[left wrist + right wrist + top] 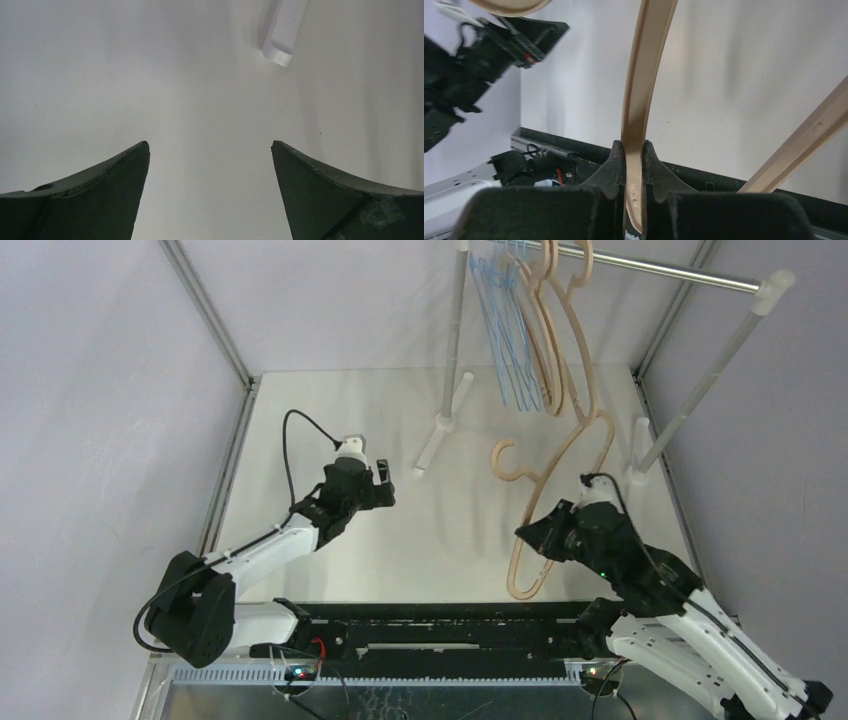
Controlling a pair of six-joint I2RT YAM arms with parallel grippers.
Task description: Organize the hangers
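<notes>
Blue and tan hangers point(512, 350) hang on the rail point(650, 270); right gripper point(634, 147) clamps one tan hanger point(639, 90) (apparently the last), left gripper point(210, 145) gapes empty.

Robotics laboratory test cell. A white tabletop point(330, 410) is enclosed at its left, right and far edges by plain pale panels point(100, 390) on aluminium struts point(205, 310); a black mounting beam point(440, 625) with exposed wiring runs along its near edge

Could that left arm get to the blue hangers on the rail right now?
Probably, with a detour: the left hand is open and empty, but the rack's white post stands between it and the blue hangers.
</notes>
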